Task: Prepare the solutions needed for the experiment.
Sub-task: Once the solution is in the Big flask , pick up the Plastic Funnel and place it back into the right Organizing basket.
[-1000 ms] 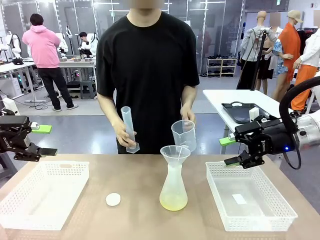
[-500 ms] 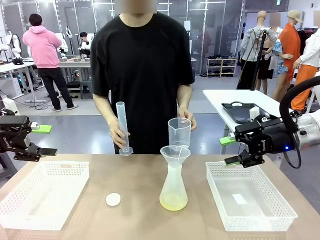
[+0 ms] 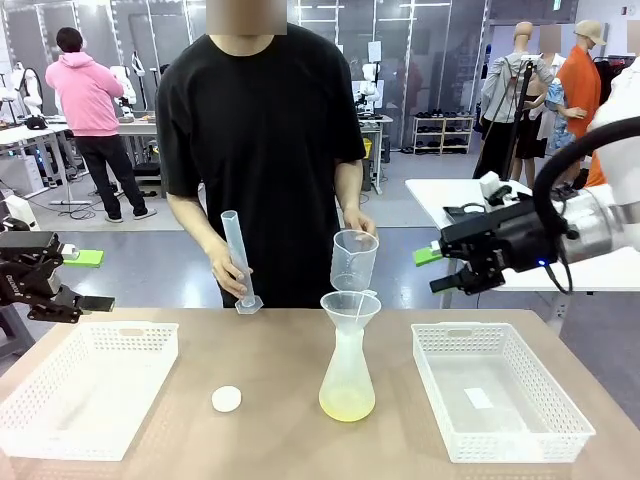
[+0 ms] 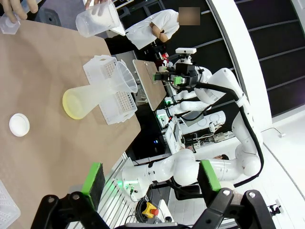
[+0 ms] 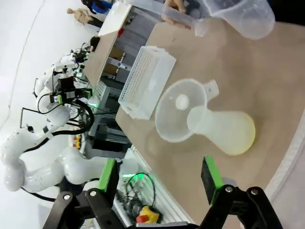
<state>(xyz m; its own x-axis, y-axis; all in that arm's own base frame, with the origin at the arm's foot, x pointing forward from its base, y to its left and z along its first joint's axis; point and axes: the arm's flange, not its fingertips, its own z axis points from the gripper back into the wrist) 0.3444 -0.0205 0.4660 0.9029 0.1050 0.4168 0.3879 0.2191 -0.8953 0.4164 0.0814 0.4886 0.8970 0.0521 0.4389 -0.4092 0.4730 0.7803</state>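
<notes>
One flask (image 3: 347,365) stands at the middle of the bench (image 3: 270,360) with one funnel (image 3: 350,305) in its neck. The solutions (image 3: 347,404) form a shallow yellow layer at the flask's bottom. I count two baskets: the left basket (image 3: 90,328) and the right basket (image 3: 470,330) at the side edges, and one cap (image 3: 226,398) between the left basket and the flask. Above the far edge the person (image 3: 260,150) holds one cylinder (image 3: 238,260) and one beaker (image 3: 354,260). The left end effector (image 3: 92,280) and the right end effector (image 3: 437,270) hang released and empty.

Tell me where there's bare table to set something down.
Bare table: between flask and right basket, and between left basket and flask, bar the cap. Crowded at the far edge: the person holds a beaker behind the funnel and a cylinder beside it.
</notes>
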